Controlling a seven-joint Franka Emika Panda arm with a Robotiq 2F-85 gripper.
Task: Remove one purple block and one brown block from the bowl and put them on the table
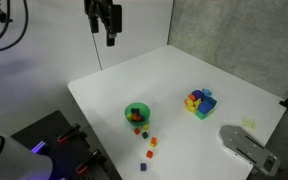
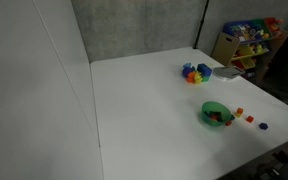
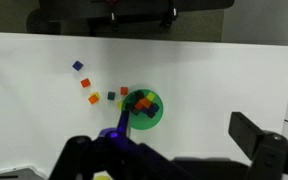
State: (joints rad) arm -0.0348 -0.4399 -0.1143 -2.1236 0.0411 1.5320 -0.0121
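Observation:
The small green bowl (image 1: 137, 113) stands on the white table (image 1: 214, 70) near its front edge. It also shows in the other exterior view (image 2: 216, 113) and in the wrist view (image 3: 154, 115). It holds several small blocks, with orange, red, yellow and dark ones showing in the wrist view. Several small blocks lie loose on the table beside the bowl, among them a purple one (image 3: 78, 66) and an orange one (image 3: 94, 98). My gripper (image 1: 109, 30) hangs high above the bowl. Its fingers (image 3: 164, 135) are wide apart and empty.
A multicoloured cluster of larger blocks (image 1: 199, 102) sits on the table apart from the bowl; it also shows in an exterior view (image 2: 196, 73). A grey rounded device (image 1: 246, 145) lies at a table corner. A shelf of toys (image 2: 246, 40) stands beyond the table.

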